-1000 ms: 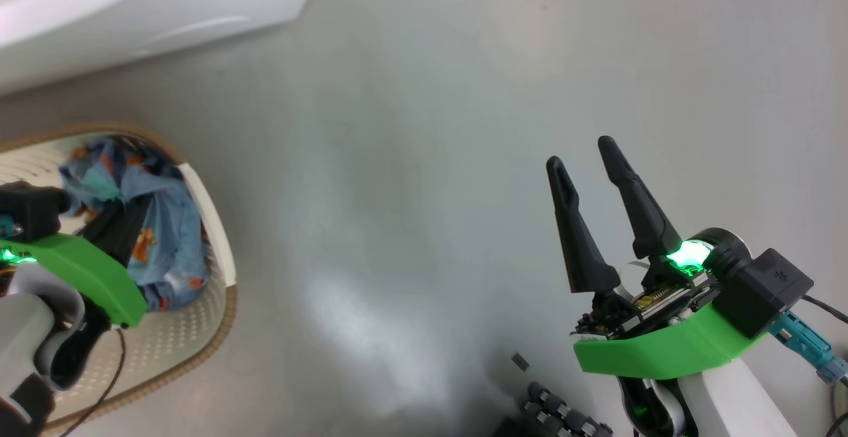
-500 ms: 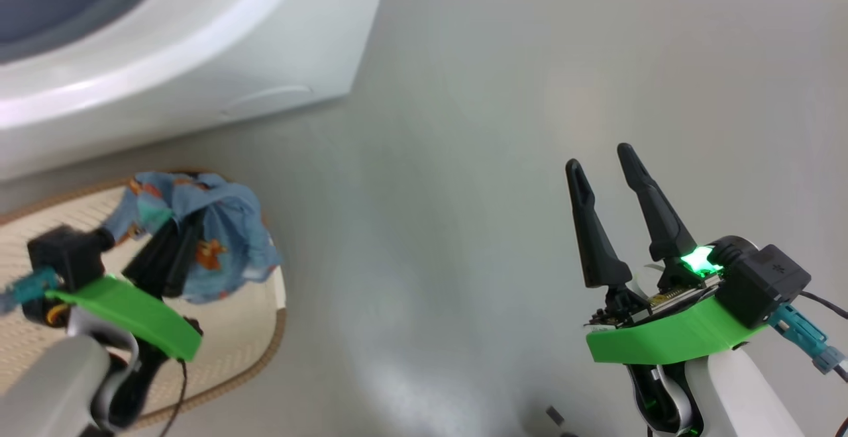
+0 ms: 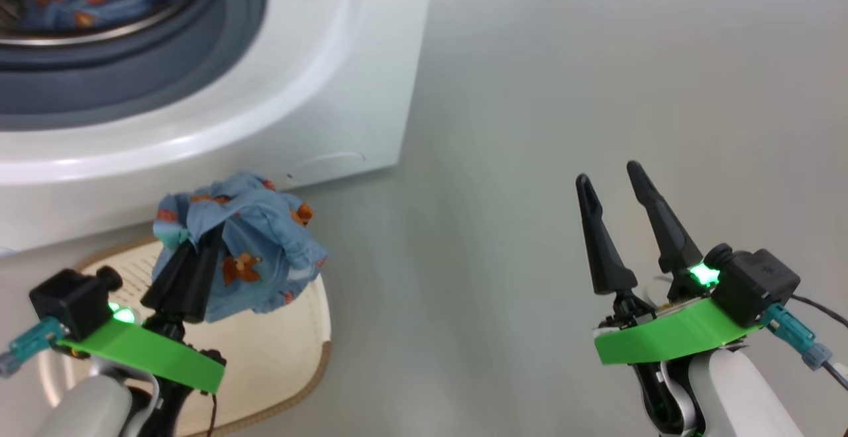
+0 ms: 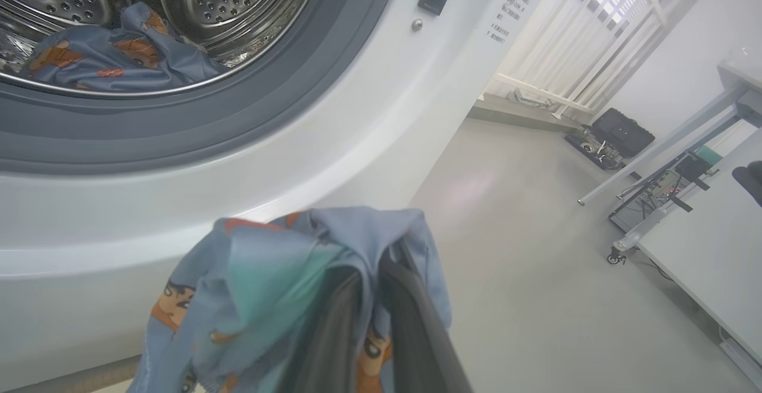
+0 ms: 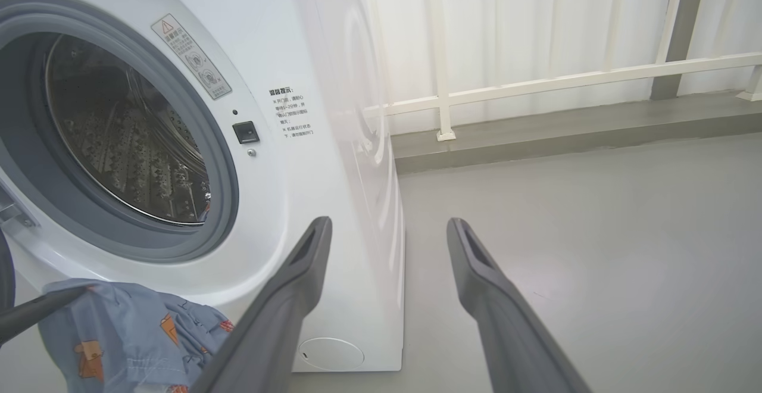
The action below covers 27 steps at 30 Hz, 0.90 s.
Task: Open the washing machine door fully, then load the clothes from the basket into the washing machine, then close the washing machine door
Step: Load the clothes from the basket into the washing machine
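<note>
My left gripper [image 3: 199,237] is shut on a light blue garment [image 3: 248,255] with orange-brown prints, held bunched above the cream basket [image 3: 301,364] and just below the washing machine [image 3: 311,79]. In the left wrist view the fabric [image 4: 280,274] drapes over my closed fingers [image 4: 411,315]. More of the clothes [image 4: 113,53] lie inside the steel drum [image 4: 238,0], whose mouth stands uncovered; the open door just shows at the left edge of the right wrist view. My right gripper [image 3: 613,185] stands open and empty over the bare floor, and its wrist view shows it [image 5: 388,226] pointing past the machine's front corner [image 5: 333,161].
The grey floor [image 3: 530,93] stretches to the right of the machine. A small round white flap [image 5: 330,354] sits low on its front. A white railing [image 5: 536,83] runs along the far wall. A black case [image 4: 619,134] and a wheeled table [image 4: 702,226] stand at the right.
The head camera has tilted up, bringing the drum mouth into view. My left gripper has lifted the blue garment out of the basket toward the machine. The right gripper stays open.
</note>
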### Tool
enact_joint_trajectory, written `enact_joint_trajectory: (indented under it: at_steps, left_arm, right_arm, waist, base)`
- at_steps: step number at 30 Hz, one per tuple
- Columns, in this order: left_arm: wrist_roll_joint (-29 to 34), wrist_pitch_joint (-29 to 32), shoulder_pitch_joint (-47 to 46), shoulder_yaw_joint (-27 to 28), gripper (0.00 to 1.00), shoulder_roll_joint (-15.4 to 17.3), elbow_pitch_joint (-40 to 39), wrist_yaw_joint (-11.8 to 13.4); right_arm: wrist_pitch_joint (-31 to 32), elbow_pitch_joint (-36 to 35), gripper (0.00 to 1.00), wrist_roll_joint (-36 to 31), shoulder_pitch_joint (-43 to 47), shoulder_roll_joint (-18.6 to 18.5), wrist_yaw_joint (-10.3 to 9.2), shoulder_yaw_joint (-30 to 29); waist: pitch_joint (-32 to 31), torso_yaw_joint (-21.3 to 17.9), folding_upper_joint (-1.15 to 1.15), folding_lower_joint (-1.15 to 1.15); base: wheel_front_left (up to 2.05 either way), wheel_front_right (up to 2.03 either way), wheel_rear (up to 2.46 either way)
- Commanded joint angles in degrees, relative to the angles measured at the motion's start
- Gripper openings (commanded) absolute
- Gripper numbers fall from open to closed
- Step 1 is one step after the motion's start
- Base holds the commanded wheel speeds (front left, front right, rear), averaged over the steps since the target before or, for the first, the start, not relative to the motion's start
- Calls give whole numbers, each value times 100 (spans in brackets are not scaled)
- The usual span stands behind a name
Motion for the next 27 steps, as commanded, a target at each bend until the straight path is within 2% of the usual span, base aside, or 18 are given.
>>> enact_joint_trajectory:
  at_steps: [1,15,27]
  left_arm:
    - [82,-37,28,267,0,101,-167,4]
    - [547,-37,218,957,0,-319,-289,4]
    - [780,-37,188,1167,0,-514,-233,8]
  right_arm:
    - [-45,-81,100,-43,131,-44,26,51]
    - [-45,284,100,-124,367,-44,26,-99]
    - [-45,461,100,-114,507,-44,26,-7]
  waist:
    - [-381,247,0,1]
    - [-1214,569,0,1]
    - [-1525,546,0,1]
  base:
    - [0,0,0]
    - [0,0,0]
    - [0,0,0]
